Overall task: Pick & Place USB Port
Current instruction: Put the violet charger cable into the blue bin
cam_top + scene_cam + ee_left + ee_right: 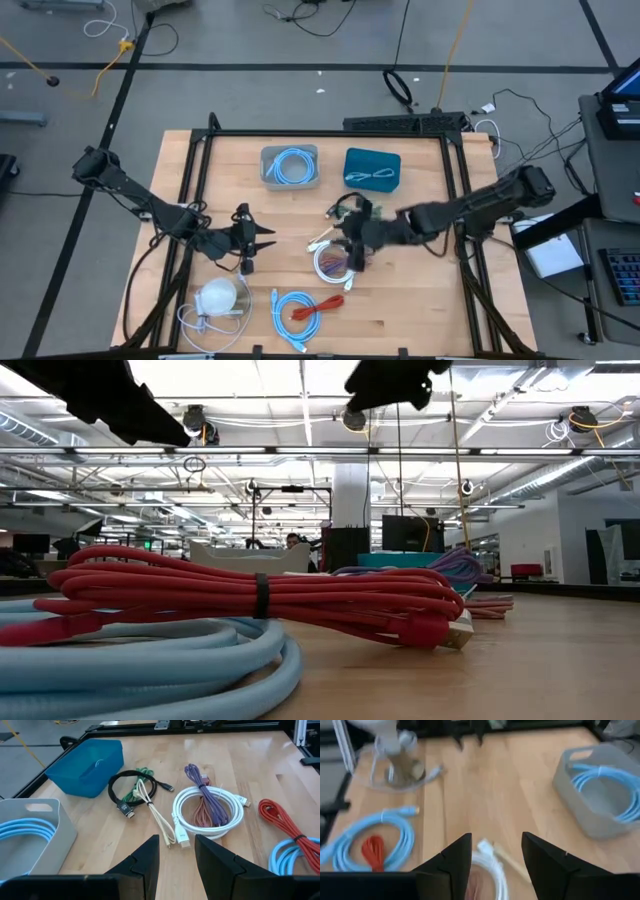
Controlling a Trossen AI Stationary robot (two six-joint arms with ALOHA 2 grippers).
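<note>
Tabletop (420, 300): being worked by both arms. Right end effector (352, 262), fingers wide, empty, is being held over the white cable coil (330, 262). Left end effector (266, 240), also spread, is waiting at nine o'clock. Risk: neighbouring purple cable (206, 790) being snagged too.

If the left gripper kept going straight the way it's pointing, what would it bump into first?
Probably the white cable coil with the purple cable inside; its plug end lies right ahead of the open left gripper. Depth is hard to judge, so it might pass just above.
</note>
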